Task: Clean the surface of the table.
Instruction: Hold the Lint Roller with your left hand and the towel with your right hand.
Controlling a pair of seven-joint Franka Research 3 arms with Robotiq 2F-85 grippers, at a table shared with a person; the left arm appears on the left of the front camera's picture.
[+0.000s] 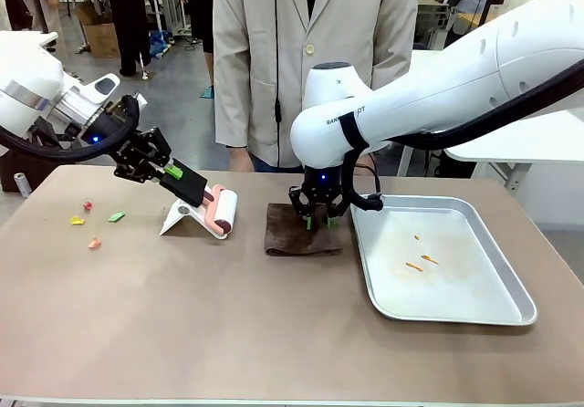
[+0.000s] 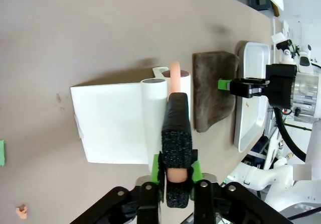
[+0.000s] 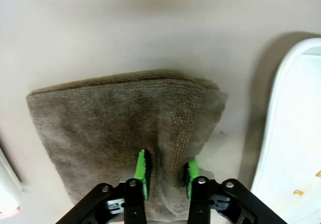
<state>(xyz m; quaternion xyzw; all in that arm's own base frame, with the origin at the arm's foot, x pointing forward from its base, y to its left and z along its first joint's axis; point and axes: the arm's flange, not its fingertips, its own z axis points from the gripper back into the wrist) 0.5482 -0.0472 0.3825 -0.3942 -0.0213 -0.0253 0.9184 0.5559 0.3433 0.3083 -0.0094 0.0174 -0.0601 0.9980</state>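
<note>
Dark printed lettering (image 1: 339, 120) is being carried on the white casing of the right arm (image 1: 438, 88), near its wrist. The letters "RAN" are being shown. The word is being interrupted by a black strap (image 1: 351, 133), and the few letters beyond it are too small to be read.

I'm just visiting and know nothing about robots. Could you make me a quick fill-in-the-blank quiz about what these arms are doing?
The right gripper pinches a brown ___. The left gripper is shut on the roller's black ___. Orange crumbs lie in the silver ___.
Missing words: cloth; handle; tray.
</note>
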